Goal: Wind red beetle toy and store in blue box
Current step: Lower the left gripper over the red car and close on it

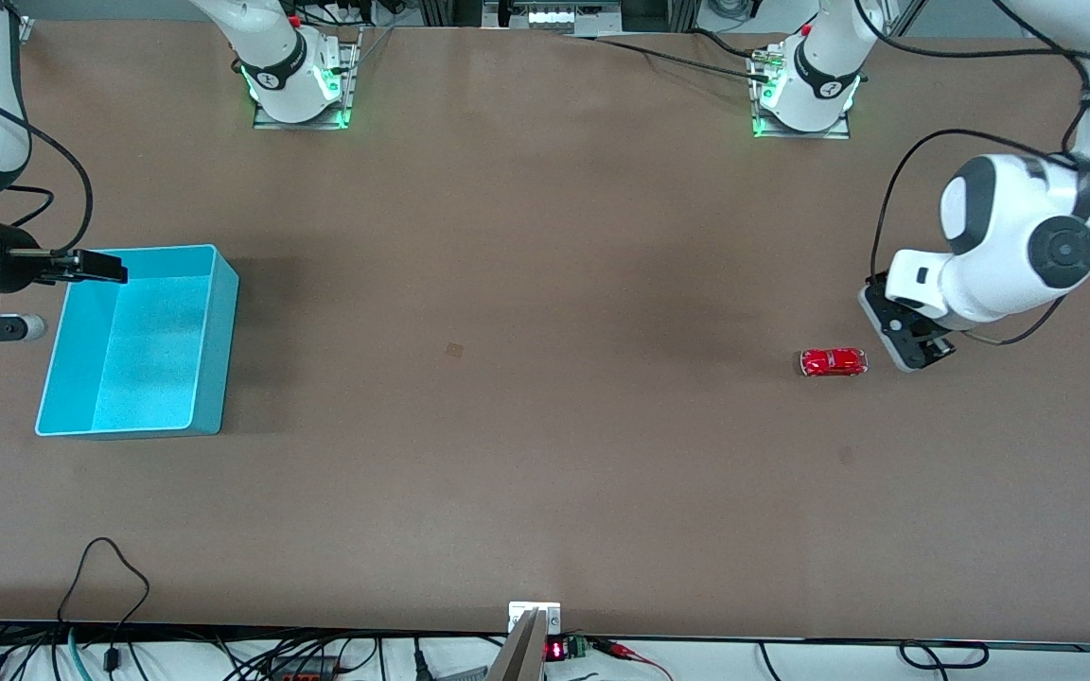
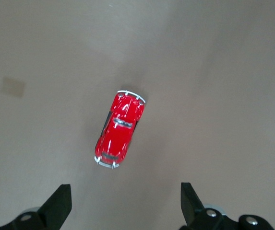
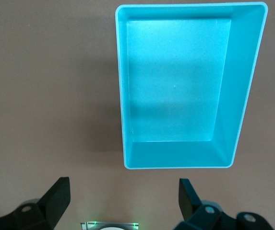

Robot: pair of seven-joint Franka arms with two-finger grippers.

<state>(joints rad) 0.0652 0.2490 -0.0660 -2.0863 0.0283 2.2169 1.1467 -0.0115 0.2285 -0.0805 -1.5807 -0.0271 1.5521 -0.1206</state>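
Note:
The red beetle toy (image 1: 833,362) (image 2: 120,128) stands on its wheels on the brown table toward the left arm's end. My left gripper (image 1: 931,352) (image 2: 125,197) hangs well above the bare table just beside the toy. It is open, and the toy lies clear of its fingertips, not between them. The blue box (image 1: 133,342) (image 3: 180,91) sits empty toward the right arm's end. My right gripper (image 1: 96,267) (image 3: 124,192) is open and holds nothing. It hovers high over the table just off the box's short wall that faces the arm bases.
The two arm bases (image 1: 299,85) (image 1: 805,90) with green lights stand along the table's edge farthest from the front camera. A small darker patch (image 1: 453,350) (image 2: 12,86) marks the tabletop near the middle. Cables (image 1: 110,586) trail at the edge nearest that camera.

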